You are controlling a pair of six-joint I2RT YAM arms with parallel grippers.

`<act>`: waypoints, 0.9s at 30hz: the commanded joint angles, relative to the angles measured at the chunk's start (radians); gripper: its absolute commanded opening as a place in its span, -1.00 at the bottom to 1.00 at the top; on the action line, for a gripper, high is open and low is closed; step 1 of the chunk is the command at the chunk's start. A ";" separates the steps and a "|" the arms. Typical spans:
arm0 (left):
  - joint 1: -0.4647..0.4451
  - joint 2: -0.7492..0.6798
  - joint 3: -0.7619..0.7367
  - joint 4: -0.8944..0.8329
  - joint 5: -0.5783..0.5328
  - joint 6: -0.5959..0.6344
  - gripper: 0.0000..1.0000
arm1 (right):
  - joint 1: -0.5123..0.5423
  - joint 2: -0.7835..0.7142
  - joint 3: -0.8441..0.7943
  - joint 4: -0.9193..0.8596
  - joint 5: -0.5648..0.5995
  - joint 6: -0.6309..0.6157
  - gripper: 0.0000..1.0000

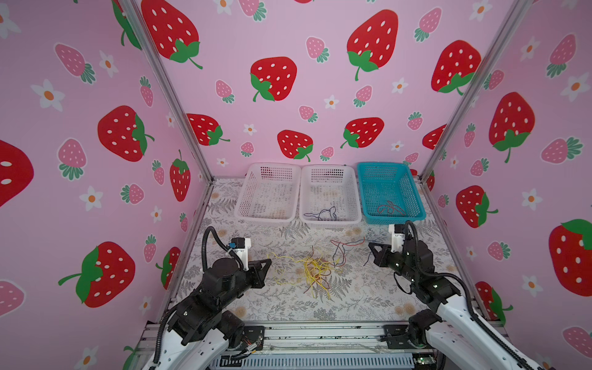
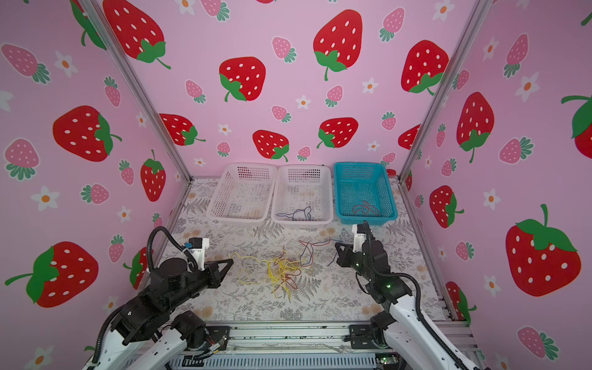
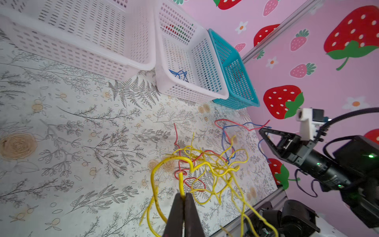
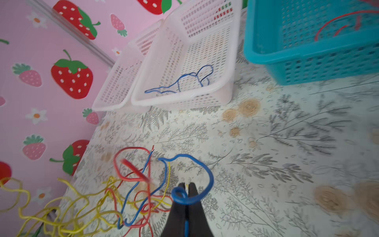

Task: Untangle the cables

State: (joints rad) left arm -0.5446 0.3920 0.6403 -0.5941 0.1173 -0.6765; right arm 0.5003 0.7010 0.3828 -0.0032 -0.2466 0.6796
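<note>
Right now the left gripper (image 3: 183, 195) is pinching a yellow wire (image 3: 180, 182) with its jaws fully closed on it. The right gripper (image 4: 186, 184) is clamping a blue wire (image 4: 207, 170) the same way, the strand running down between its fingers. The cables (image 1: 317, 270) are lying in a loose heap on the table (image 1: 368, 298) between the two arms, yellow mostly toward the left, red wires (image 4: 135, 170) and blue toward the right, all crossing in the middle. The step in hand looks like drawing the two held strands apart so that the blue one is slipping free of the heap. To do that well, the arms should be pulling slowly and outward, the left one acting as an anchor while the right is leading the blue away along its own line, not across the loops. In the right wrist view the blue is passing through a red loop and past yellow bends, so a fast tug risks dragging the whole heap along; easing off whenever the heap is shifting seems the safer habit. Once free, the blue probably belongs in the middle basket (image 1: 330, 221), where another blue is lying; red is lying in the teal basket (image 1: 394, 220).
</note>
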 commanded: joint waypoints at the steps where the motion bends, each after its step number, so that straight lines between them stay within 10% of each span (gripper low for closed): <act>1: 0.005 0.024 -0.004 0.118 0.087 -0.003 -1.00 | 0.014 -0.003 -0.047 0.169 -0.195 -0.008 -1.00; 11: 0.006 0.095 -0.074 0.232 0.048 -0.034 -1.00 | 0.149 0.100 -0.058 0.216 -0.302 -0.110 -1.00; 27: 0.006 0.061 -0.142 0.633 0.157 -0.139 -1.00 | 0.398 0.359 -0.021 0.235 -0.083 -0.186 -1.00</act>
State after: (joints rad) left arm -0.5430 0.4805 0.4973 -0.1116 0.2550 -0.7864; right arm 0.8665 1.0431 0.3412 0.2108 -0.3542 0.5331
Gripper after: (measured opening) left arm 0.059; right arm 0.056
